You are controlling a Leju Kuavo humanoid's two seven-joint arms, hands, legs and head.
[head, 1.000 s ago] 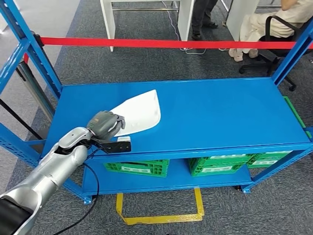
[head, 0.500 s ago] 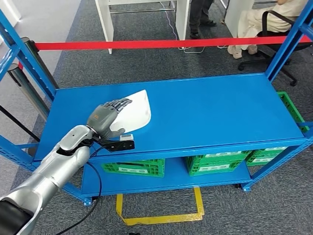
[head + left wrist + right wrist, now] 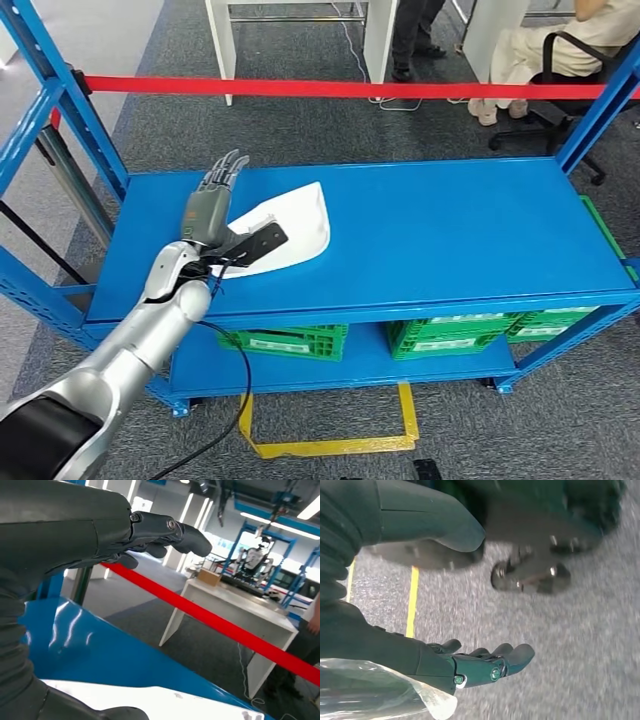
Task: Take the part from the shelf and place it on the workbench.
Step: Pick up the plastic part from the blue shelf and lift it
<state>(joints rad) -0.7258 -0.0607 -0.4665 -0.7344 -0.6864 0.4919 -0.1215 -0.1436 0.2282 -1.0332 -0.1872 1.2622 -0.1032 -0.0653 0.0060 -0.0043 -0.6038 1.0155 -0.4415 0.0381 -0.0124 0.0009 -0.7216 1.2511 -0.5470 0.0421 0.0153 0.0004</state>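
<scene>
Shelf pick, reach step in hand.
Blue shelf (image 3: 423,225) is filling the middle of the frame, with the white part (image 3: 298,232) lying left of centre on its top deck; the left hand (image 3: 209,207) is hovering over the part's left end, fingers spread and holding nothing, so closing on the part likely comes next; the right hand (image 3: 471,665) is hanging open over the floor.

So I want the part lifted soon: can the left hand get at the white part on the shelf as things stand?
Probably yes: the left hand is open right beside the white part, at its near end, and nothing lies between them on the blue shelf.
</scene>
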